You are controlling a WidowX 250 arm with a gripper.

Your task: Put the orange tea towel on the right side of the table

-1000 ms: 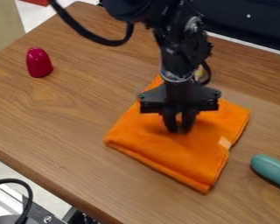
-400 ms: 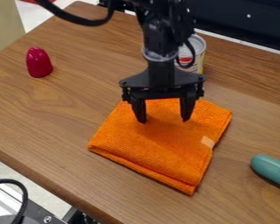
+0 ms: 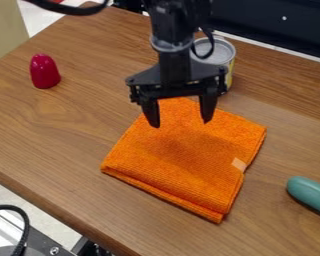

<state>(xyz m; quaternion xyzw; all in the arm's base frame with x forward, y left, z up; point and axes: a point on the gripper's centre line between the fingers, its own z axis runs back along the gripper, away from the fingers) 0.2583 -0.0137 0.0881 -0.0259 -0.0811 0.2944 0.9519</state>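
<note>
My gripper (image 3: 180, 123) hangs above the upper part of the orange tea towel, its two fingers spread apart with nothing held between them. Folded into a rough square, the orange tea towel (image 3: 183, 160) lies flat around the middle of the wooden table (image 3: 76, 150), with a small pale tag at its right edge. The fingertips cover a little of the towel's far end.
A metal can (image 3: 221, 54) stands just behind the gripper on its right. At the right edge lies a teal rounded object (image 3: 311, 194). A dark pink, dome-shaped object (image 3: 44, 71) stands at the upper left. The table's front edge runs diagonally at lower left.
The gripper went from closed fingers on the towel to spread ones, then rose and drew back to the upper left. Compared with a second ago, the towel lies slightly further left.
</note>
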